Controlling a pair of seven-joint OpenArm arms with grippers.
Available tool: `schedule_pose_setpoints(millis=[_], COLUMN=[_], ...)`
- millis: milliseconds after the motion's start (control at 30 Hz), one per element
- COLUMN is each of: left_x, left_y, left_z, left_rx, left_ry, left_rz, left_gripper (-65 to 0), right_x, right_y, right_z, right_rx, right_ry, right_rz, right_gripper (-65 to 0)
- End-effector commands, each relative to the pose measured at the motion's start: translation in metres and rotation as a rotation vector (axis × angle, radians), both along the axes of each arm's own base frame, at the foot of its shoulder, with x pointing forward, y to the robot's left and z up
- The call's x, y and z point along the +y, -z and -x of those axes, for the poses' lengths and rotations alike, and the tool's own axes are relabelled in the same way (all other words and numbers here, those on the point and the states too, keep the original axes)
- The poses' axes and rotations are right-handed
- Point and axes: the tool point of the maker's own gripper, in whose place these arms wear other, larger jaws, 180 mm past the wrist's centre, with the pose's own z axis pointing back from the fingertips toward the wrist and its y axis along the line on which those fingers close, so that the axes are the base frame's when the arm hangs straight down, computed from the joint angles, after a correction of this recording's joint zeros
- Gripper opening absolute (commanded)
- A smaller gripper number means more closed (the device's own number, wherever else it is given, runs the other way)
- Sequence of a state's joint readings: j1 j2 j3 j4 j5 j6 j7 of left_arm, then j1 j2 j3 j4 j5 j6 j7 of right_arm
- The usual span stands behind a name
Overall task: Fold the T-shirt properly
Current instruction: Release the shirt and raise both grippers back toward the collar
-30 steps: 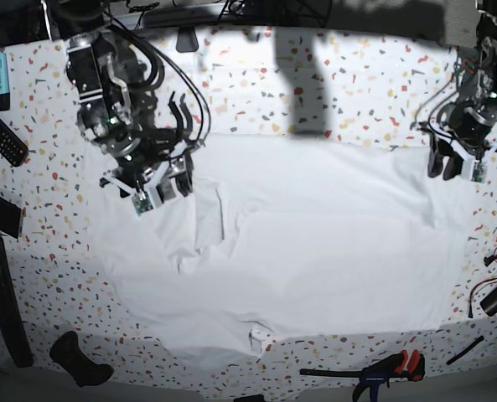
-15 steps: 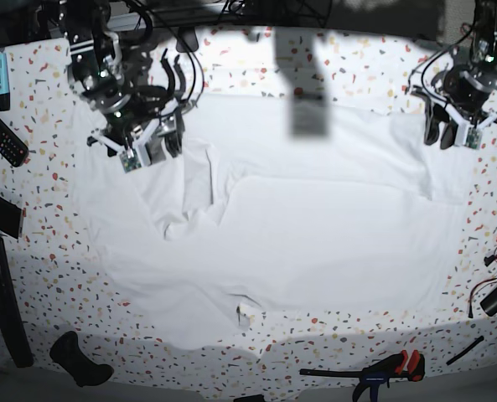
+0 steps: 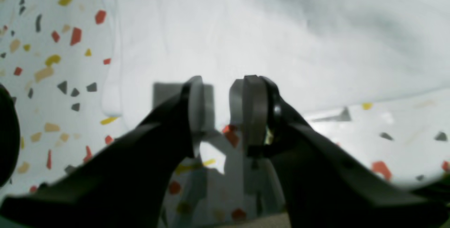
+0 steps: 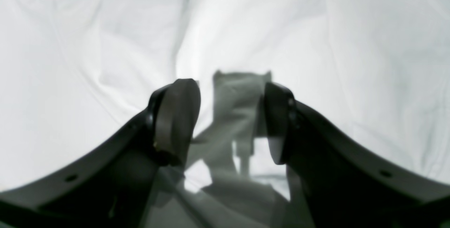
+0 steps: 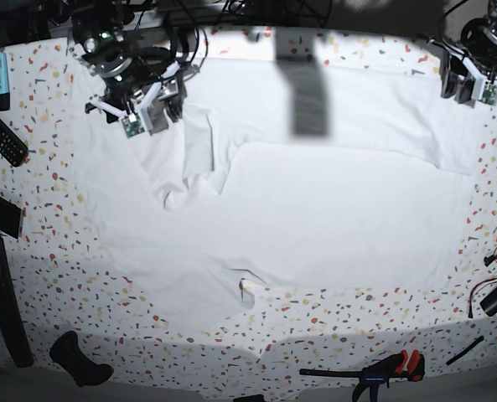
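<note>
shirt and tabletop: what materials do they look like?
T-shirt: soft woven or knit cloth, likely cotton, matte white; it wrinkles and lies in folds. Tabletop: hard, smooth white surface with red, grey and yellow flecks, terrazzo-look; whether stone, laminate or a printed sheet can't be told.

Both wrist views are soft-focused; pad texture cannot be read.

Left wrist view: left gripper (image 3: 217,106) arm bodies cut off by the bottom edge; dark rounded object at the left edge unidentifiable. T-shirt (image 3: 281,38) runs off the top and right edges.

Right wrist view: right gripper (image 4: 232,119) hides the cloth below it.

Base view: a blurred dark band (image 5: 302,84) lies across the shirt's upper middle; its source is out of frame. Clamp (image 5: 382,368) and items along the left edge are partly cropped. Surface (image 5: 55,251) is cut by the left and right edges.
</note>
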State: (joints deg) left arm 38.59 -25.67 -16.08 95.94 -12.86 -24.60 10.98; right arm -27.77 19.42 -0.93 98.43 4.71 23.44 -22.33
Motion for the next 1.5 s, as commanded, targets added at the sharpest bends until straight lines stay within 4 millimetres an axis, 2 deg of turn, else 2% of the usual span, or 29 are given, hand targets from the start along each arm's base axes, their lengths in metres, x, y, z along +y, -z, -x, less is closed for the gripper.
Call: schedule_pose_setpoints(millis=[0,133,300,433,567,700,800,933,1067,1200,1333,1400,1467], left_x=[0.000,-0.012,-0.021,-0.022,-0.024,-0.039,-0.046,-0.036,-0.040,-0.036,-0.032,-0.032,-0.033], left_y=[-0.009,-0.013,-0.032,-0.036,-0.034,-0.033,-0.028,-0.016,0.014,0.032,0.042,0.041,0.039], left_z=[-0.003,-0.001,-0.030,-0.044,-0.043,-0.044,-0.053,-0.067,-0.051,-0.022,0.006,0.013,0.012], left_rx=[-0.027,-0.022,-0.111,-0.118,-0.111,-0.164,-0.185,-0.176,-0.040,0.032,0.072,0.061,0.040], left_ry=[0.011,-0.005,-0.001,-0.017,-0.026,-0.069,-0.079,-0.191,-0.221,-0.218,-0.181,-0.173,-0.171], left_rz=[0.001,0.045,0.066,0.088,0.099,0.164,0.137,0.079,0.086,0.052,-0.027,-0.030,-0.025], left_gripper=[-46.3,-46.3,-46.2,-46.2,-46.2,-46.2,-46.3,-46.3,-46.3,-46.5,-46.5,-46.5,-46.5], right_x=[-0.017,-0.040,-0.057,-0.059,-0.059,-0.059,-0.058,-0.058,-0.058,-0.053,-0.048,-0.048,-0.049], right_y=[0.008,0.002,-0.003,-0.001,-0.001,-0.001,-0.001,-0.001,-0.001,-0.002,-0.010,-0.012,-0.012], right_z=[0.012,0.008,0.005,0.009,0.009,0.009,0.009,0.009,0.009,0.012,0.008,0.009,0.010], right_rx=[0.061,0.044,0.033,0.048,0.046,0.046,0.046,0.047,0.049,0.078,0.062,0.073,0.082], right_ry=[0.006,0.061,0.105,0.108,0.108,0.109,0.109,0.108,0.109,0.124,0.120,0.117,0.117], right_rz=[0.072,0.101,0.116,0.125,0.124,0.120,0.119,0.120,0.120,0.081,0.066,0.076,0.081], right_gripper=[-32.5,-32.5,-32.5,-32.5,-32.5,-32.5,-32.5,-32.5,-32.5,-32.5,-32.5,-32.5,-32.5])
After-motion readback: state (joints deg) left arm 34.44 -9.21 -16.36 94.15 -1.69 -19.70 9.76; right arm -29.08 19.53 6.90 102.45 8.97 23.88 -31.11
